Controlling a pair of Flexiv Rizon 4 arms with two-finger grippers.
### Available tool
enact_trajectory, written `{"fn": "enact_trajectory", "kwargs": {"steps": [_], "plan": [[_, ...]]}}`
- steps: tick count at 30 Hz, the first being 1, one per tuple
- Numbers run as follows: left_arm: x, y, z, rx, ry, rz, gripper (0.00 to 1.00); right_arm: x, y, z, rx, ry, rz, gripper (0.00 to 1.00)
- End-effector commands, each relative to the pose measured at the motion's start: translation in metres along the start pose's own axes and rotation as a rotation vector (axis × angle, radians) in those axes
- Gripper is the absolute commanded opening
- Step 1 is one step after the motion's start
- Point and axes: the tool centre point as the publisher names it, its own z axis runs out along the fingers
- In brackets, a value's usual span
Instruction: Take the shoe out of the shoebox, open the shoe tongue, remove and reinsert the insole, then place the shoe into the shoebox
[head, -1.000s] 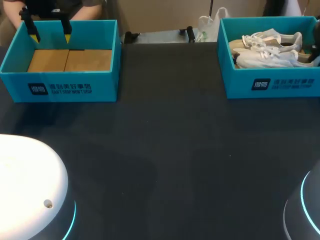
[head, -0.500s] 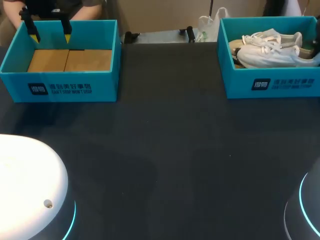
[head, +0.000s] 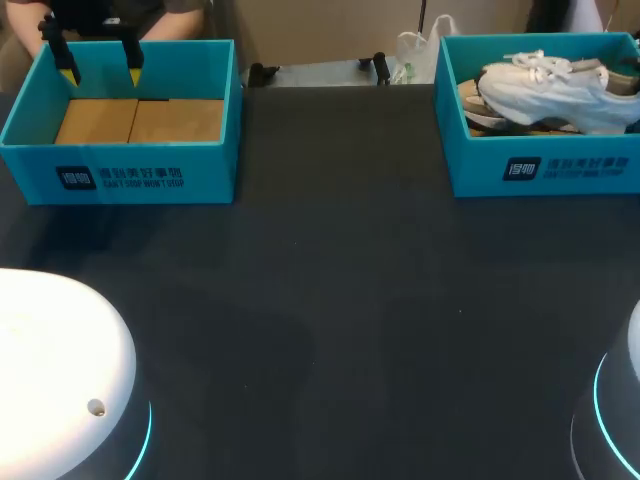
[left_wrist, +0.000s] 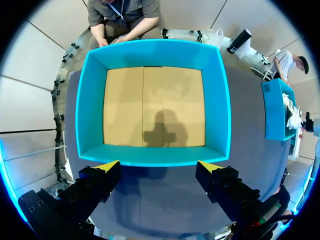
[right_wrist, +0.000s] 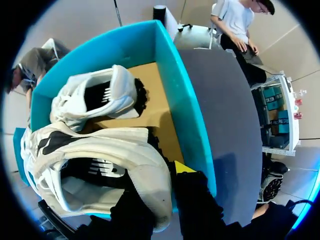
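Our right gripper (right_wrist: 160, 177) pinched the shoe's (right_wrist: 112, 145) heel, the left gripper (left_wrist: 157, 167) gaped empty, so we judged a straight lift clear of the far-right shoebox (head: 545, 172) wall best.

Box (head: 120, 165) at far left of table (head: 330, 300); shoebox (head: 560, 170) far right; second shoe (right_wrist: 95, 97) inside it, shoe (head: 545, 95) raised over it.

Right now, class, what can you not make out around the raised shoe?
- Head view: the lifted shoe runs off the edge, cutting off the right jaws.
- Right wrist view: the shoe's heel hides one jaw tip.
- Head view: the second shoe is mostly hidden beneath it.
- Left wrist view: the right shoebox is too small to show contents clearly.
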Motion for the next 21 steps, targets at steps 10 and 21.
{"fn": "enact_trajectory", "kwargs": {"steps": [10,21], "plan": [[0.0,0.0,0.0,0.0,0.001,0.0,1.0,-0.001,-0.029,-0.08,-0.042,-0.044,-0.015,0.0],[0.0,0.0,0.0,0.0,0.001,0.0,1.0,0.024,-0.075,-0.141,-0.041,-0.065,-0.107,0.0]]}}
